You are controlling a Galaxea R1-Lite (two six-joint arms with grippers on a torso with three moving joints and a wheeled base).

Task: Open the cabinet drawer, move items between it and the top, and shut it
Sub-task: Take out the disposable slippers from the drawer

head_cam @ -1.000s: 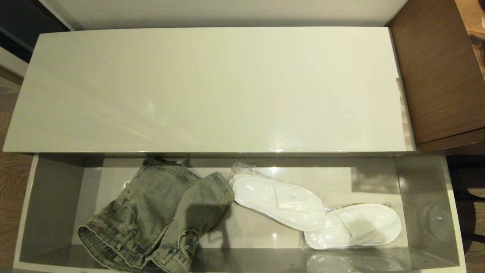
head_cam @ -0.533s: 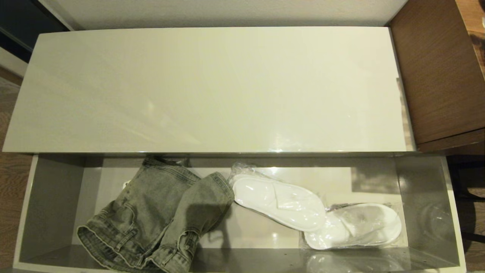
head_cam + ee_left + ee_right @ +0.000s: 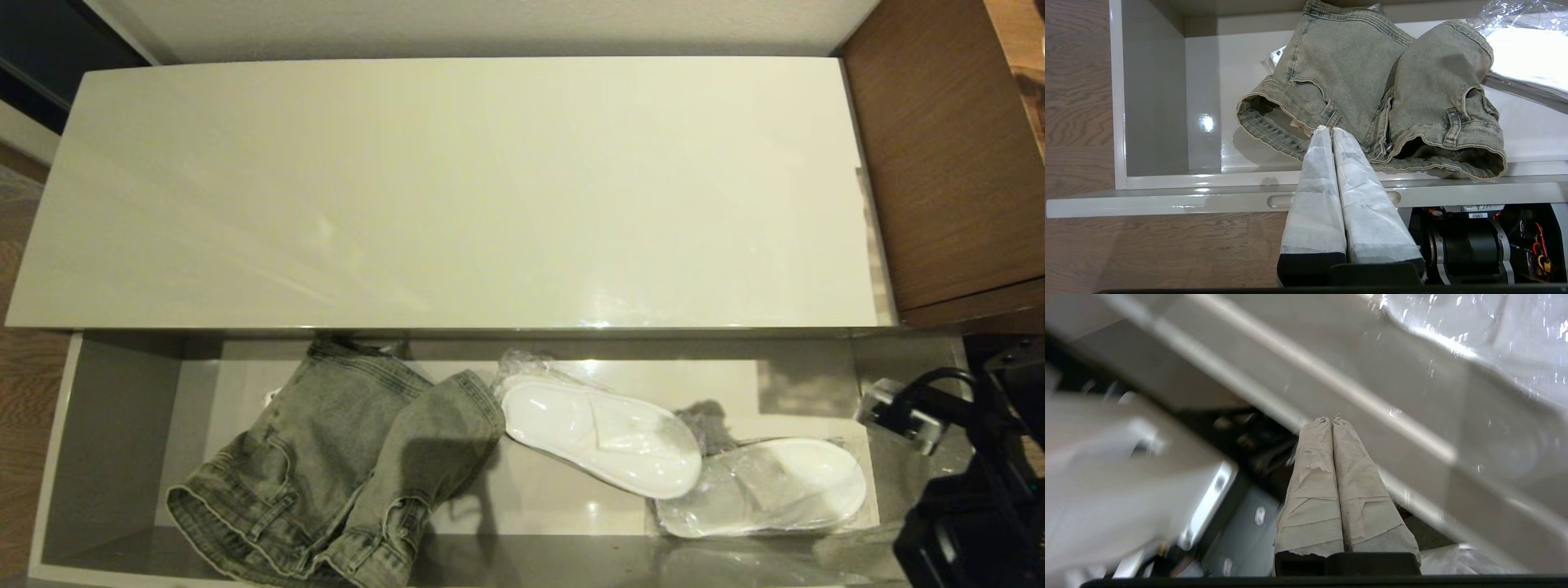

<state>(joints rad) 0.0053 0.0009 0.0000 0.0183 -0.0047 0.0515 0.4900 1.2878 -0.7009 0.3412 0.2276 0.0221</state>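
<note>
The top (image 3: 457,188) lies bare from end to end — free passage. In the open cabinet drawer (image 3: 110,425), the denim garment (image 3: 343,465) fills the left-middle and two wrapped slippers (image 3: 600,434) the right-middle; bare floor remains at the far left. The right arm (image 3: 971,474) crowds the drawer's right end — the brown desk (image 3: 939,155) walls off the right.

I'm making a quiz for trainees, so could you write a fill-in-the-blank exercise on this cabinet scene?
1. The cabinet drawer stands ____.
2. The denim garment lies in the drawer's ____ half, seen from the robot.
3. The top carries ____ items.
4. The left gripper has its fingers ____.

Missing words: open; left; no; shut
</note>
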